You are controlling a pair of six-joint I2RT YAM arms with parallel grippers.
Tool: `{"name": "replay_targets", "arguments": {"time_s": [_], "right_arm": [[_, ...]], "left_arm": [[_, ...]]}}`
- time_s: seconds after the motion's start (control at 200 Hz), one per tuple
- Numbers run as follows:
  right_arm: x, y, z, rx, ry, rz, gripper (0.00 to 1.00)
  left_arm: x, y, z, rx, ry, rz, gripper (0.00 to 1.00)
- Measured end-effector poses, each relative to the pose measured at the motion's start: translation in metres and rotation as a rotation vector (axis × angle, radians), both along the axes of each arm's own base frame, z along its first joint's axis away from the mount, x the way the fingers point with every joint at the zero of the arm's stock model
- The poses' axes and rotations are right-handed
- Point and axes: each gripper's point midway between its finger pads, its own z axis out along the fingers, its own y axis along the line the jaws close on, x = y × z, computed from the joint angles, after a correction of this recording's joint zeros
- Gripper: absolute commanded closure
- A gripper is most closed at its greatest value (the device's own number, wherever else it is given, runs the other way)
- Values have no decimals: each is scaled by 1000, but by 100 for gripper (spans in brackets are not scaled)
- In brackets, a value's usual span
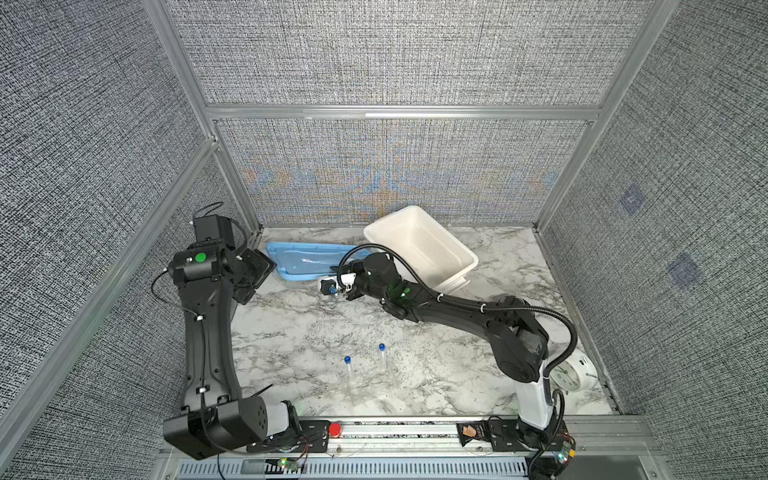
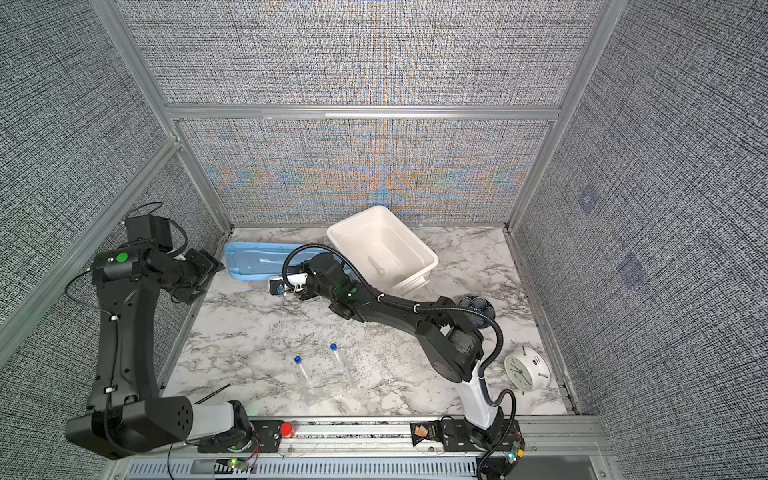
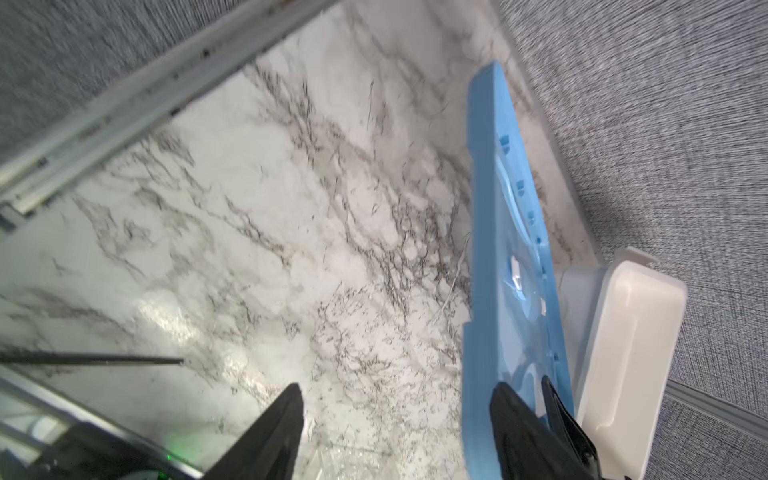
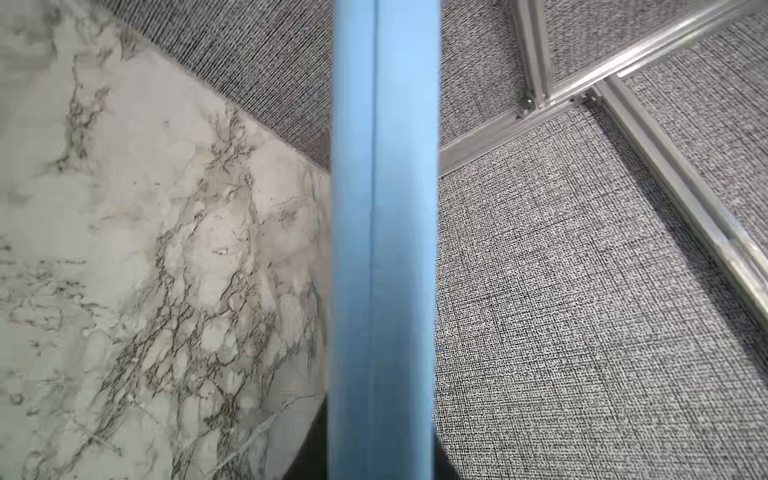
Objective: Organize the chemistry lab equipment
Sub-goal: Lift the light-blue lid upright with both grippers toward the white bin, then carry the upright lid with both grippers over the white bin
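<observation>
The left tube (image 1: 350,374) and right tube (image 1: 385,361) lie side by side at near centre of the marble table (image 1: 291,324). Their long axes run near to far, blue caps at the far ends, clear of both arms. A pestle (image 2: 376,266) lies in the tilted white bin (image 1: 419,241) at the far side. The left gripper (image 3: 397,388) is spread wide at the blue lid's (image 1: 299,259) left end, while the right gripper (image 1: 332,286) sits at its near right corner, closing on the lid's edge.

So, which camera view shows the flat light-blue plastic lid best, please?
The left wrist view: the flat light-blue plastic lid runs across it close up, moulded face and tabs visible. Both top views show it small, one end behind the right arm. The right wrist view shows only a blurred edge.
</observation>
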Motion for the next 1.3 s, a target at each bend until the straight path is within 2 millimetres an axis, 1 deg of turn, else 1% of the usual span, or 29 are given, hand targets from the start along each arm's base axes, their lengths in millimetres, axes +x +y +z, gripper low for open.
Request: {"name": "replay_targets", "arguments": {"time_s": [0.14,0.245,0.35,0.555,0.625,0.71,0.81,0.86,0.915,0.99,1.04,1.135,1.301], "right_arm": [[-2,-11,24,71,69,-1,81],[-2,-24,42,130,146,-8,81],[-1,-40,65,213,232,-11,82],[6,-69,103,400,442,-28,85],[10,-81,116,477,529,-32,85],[18,-99,130,578,645,-39,92],[26,-122,140,678,777,-55,93],[27,-131,141,705,825,-72,92],[22,-136,141,714,870,-75,92],[13,-142,144,728,940,-67,92],[11,-148,145,743,985,-67,91],[20,-167,144,798,1063,-109,91],[31,-198,142,845,1178,-168,91]], "left_arm": [[3,3,46,109,-222,-39,12],[14,-1,68,151,-329,-104,9],[26,-4,73,172,-377,-158,8],[36,-10,75,191,-449,-216,8],[41,-15,73,178,-471,-246,9],[52,-27,67,123,-501,-308,16],[69,-46,52,14,-526,-393,15],[77,-54,41,-48,-525,-426,14],[86,-67,31,-103,-518,-471,12],[95,-88,24,-150,-518,-548,10],[100,-103,20,-171,-521,-602,10],[112,-127,11,-213,-530,-689,10],[135,-159,-11,-298,-527,-769,11]]}}
